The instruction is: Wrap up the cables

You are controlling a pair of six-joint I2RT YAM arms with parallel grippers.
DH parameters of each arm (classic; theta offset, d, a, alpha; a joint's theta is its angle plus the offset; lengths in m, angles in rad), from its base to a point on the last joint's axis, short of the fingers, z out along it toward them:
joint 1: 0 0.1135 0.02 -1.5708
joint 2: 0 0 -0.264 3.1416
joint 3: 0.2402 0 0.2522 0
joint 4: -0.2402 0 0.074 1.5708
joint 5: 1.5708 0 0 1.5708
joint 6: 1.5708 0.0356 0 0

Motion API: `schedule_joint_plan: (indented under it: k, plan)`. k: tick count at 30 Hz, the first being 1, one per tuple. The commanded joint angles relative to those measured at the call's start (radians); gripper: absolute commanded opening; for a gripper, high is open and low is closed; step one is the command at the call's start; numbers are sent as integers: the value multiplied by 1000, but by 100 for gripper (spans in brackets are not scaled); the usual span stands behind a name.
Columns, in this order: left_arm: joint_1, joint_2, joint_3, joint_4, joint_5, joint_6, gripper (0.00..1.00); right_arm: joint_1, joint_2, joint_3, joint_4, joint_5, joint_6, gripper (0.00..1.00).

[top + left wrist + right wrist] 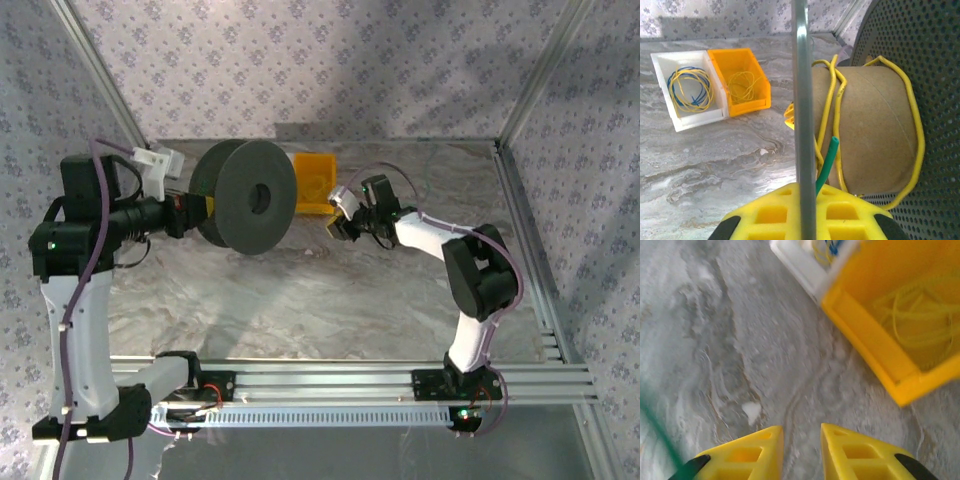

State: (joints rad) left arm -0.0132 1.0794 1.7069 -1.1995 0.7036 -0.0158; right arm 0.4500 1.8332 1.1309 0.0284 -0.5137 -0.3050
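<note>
From above, we see the left gripper (pixel 190 212) clamped on the near flange of one dark spool (pixel 255 195), held on edge over the table (pixel 300 300). The right gripper (pixel 350 218) hovers just beside an orange bin (pixel 318 180).

At the left wrist, one yellow cable (pixel 836 75) loops loosely round the spool's cardboard core, and one green cable (pixel 829 155) ends against it. Two bins sit beyond. The white bin (pixel 695 120) holds a blue and yellow coil (pixel 690 105), and the orange bin holds a yellow coil (pixel 746 82).

At the right wrist, the fingers stand apart, holding nothing, over bare table. We judge the cables light, springy and slick. They are best pinched near a free end, since slack loops could spring off the core.
</note>
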Motion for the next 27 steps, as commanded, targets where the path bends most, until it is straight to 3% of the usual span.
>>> schedule_joint_plan:
  k: [1,2,6,10,15,19,24,27]
  plan:
    - [1,-28,39,14,46,19,0,-22,15,49,-42,5,46,8]
    - [1,-30,39,8,44,22,0,-32,21,53,-43,4,46,0]
    - [1,-30,39,-21,41,54,0,-77,31,131,-98,-5,54,0]
    - [-20,-10,27,-112,-6,145,0,-107,53,332,-299,45,73,0]
    - [-94,49,-3,-248,-261,228,0,-148,149,757,-618,69,178,0]
    - [-152,84,-86,-223,-427,224,0,-177,260,1134,-807,16,292,0]
    - [-253,169,-166,-169,-598,198,0,-155,368,1483,-908,-55,430,0]
    - [-329,258,-167,-156,-728,165,0,-121,376,1545,-904,-89,474,0]
